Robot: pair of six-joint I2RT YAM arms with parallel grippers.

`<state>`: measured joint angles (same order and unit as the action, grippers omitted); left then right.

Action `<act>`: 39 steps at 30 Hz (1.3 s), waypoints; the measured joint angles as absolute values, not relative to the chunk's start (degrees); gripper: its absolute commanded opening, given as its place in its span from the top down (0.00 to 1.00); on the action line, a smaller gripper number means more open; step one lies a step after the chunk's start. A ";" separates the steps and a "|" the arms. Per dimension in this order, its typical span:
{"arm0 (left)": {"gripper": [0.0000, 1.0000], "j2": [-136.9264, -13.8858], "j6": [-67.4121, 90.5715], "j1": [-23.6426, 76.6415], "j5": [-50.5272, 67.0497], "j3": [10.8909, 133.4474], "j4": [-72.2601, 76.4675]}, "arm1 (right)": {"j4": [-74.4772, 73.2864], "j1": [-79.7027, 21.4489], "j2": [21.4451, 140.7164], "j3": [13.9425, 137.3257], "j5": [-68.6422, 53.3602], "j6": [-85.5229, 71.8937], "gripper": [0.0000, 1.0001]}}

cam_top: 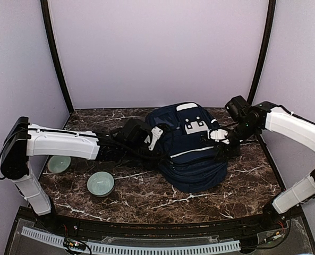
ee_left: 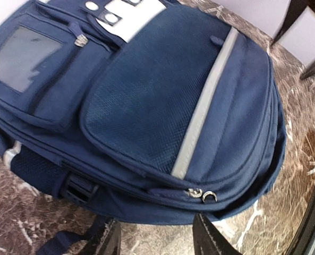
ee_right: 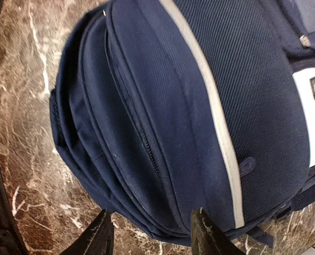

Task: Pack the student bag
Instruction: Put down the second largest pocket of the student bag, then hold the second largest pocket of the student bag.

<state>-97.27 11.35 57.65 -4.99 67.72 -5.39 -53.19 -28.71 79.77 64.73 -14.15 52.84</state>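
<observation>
The student bag, a big navy-blue backpack with a grey stripe and light patches, lies flat in the middle of the marble table, zipped shut. My left gripper hovers at its left side. In the left wrist view this gripper is open, with bare marble between its fingers, just short of the bag and its two metal zipper pulls. My right gripper is at the bag's right side. Seen from the right wrist, it is open too, its tips just short of the bag's rounded edge.
Two pale green bowls sit at the left, one toward the front and one partly under the left arm. A black strap trails from the bag beside the left finger. Walls enclose the table on three sides.
</observation>
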 measured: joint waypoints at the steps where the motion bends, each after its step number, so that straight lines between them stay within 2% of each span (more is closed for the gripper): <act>1: 0.58 -97.27 10.74 57.63 -3.73 66.70 -4.36 | -54.50 -28.71 79.77 66.57 -15.92 52.64 0.50; 6: 0.59 -97.17 5.54 56.03 3.57 59.90 2.26 | -56.75 -28.71 83.15 77.25 -25.04 48.69 0.54; 13: 0.58 -97.19 -0.71 49.98 13.69 56.77 10.22 | -50.02 -28.71 97.23 88.33 -34.22 36.62 0.67; 24: 0.58 -101.47 -10.50 50.30 18.61 60.97 12.45 | -43.33 -28.71 113.45 90.32 -39.79 24.40 0.74; 32: 0.60 -107.53 -15.35 50.30 18.11 65.93 9.37 | -41.71 -28.69 116.25 90.85 -39.83 20.43 0.76; 39: 0.54 -107.81 -18.39 50.30 18.09 66.28 6.07 | -41.36 -28.67 118.15 92.18 -40.95 19.22 0.76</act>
